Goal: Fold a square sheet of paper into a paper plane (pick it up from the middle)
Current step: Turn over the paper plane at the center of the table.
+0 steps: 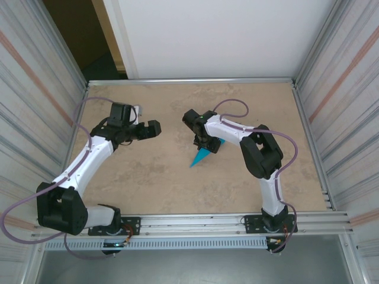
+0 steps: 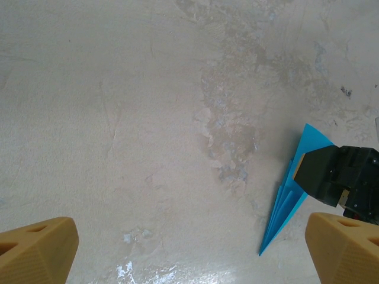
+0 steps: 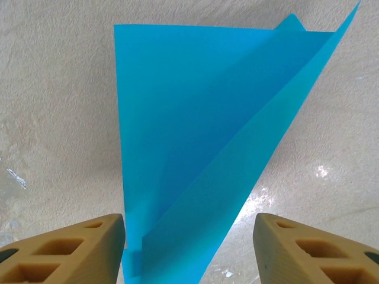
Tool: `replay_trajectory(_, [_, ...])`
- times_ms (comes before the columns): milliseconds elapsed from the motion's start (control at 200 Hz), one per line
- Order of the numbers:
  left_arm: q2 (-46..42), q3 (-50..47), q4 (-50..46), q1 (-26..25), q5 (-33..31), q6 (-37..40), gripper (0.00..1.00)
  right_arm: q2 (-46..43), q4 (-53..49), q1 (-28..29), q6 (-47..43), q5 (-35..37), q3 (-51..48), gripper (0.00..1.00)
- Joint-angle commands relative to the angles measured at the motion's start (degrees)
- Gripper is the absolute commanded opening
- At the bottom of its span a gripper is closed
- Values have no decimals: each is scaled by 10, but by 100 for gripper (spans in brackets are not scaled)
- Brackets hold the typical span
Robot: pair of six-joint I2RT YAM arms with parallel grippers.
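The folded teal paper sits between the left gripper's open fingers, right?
Not the left: the paper plane sits between the open fingers of the right gripper, as the right wrist view shows. The left gripper hangs open over the bare table, apart from it.

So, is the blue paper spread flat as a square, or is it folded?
Folded. The paper is a narrow pointed dart, and the right wrist view shows overlapping layers meeting along creases.
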Motion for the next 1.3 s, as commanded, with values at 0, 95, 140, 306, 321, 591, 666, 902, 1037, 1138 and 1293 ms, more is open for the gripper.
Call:
replay_trajectory(0, [-8, -6, 8, 2, -1, 11, 99, -8, -25, -6, 17, 12, 11, 57])
replay_trajectory(95, [-8, -6, 9, 2, 0, 11, 99, -11, -27, -6, 20, 15, 8, 54])
replay_trajectory(140, [-6, -6, 9, 2, 0, 11, 99, -13, -27, -5, 20, 15, 6, 53])
replay_trajectory(306, [-4, -6, 10, 2, 2, 10, 99, -22, -26, -6, 25, 20, -1, 46])
replay_trajectory(321, [-4, -7, 10, 2, 2, 10, 99, -23, -26, -6, 24, 20, -1, 45])
replay_trajectory(591, [-3, -4, 7, 3, 7, 10, 99, -34, -21, -10, 26, 24, -13, 25])
replay_trajectory(666, [-4, -4, 8, 3, 7, 10, 99, -41, -17, -14, 27, 24, -19, 18])
replay_trajectory(902, [-1, -4, 9, 4, 7, 2, 99, -70, 12, -20, -8, 24, -32, 0])
replay_trajectory(1037, [-2, -12, 18, 13, 12, -10, 99, -99, 91, -29, -89, -24, -43, 0])
replay_trajectory(1138, [1, -19, 28, 26, 21, -25, 99, -111, 167, -41, -147, -109, -51, 0])
replay_trajectory(1293, [5, -37, 49, 55, 44, -64, 99, -116, 296, -51, -226, -258, -68, 0])
